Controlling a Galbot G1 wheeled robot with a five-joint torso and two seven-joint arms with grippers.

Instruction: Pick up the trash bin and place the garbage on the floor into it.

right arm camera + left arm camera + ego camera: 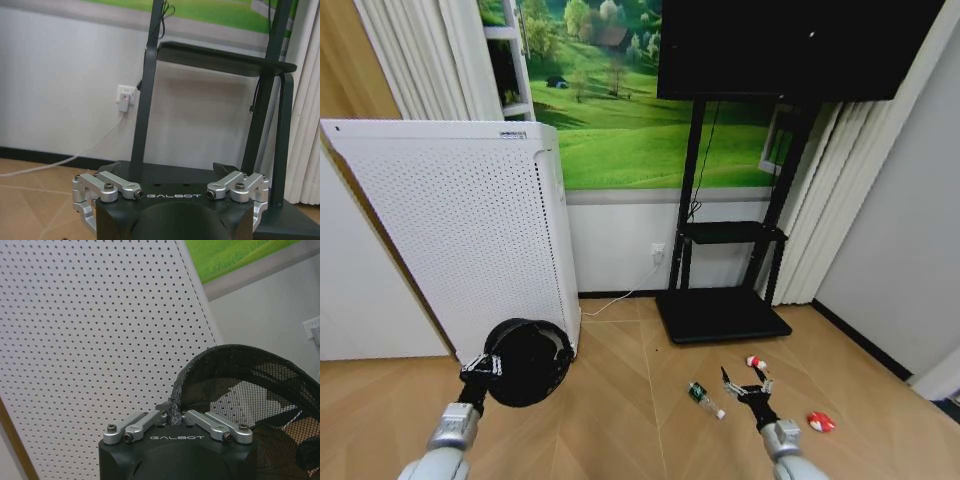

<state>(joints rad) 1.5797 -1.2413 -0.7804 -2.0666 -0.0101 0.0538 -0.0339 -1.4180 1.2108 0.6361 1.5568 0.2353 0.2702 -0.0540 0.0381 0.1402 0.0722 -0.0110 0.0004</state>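
The trash bin (527,362) is a black mesh basket, tipped so its mouth faces me, low at the left beside the white appliance. My left gripper (480,368) is shut on its rim; the left wrist view shows the fingers (150,421) pinching the mesh edge of the trash bin (240,385). The garbage lies on the floor at the right: a small clear bottle with a green label (705,399), a red-and-white piece (756,363) and a red piece (820,421). My right gripper (745,385) hangs open above the floor between the bottle and the red-and-white piece, holding nothing; its open fingers (114,170) point toward the TV stand.
A tall white perforated appliance (450,230) leans at the left, right behind the bin. A black TV stand with a flat base (722,313) stands against the far wall, with a white cable (620,297) running along the floor. A grey wall closes the right side.
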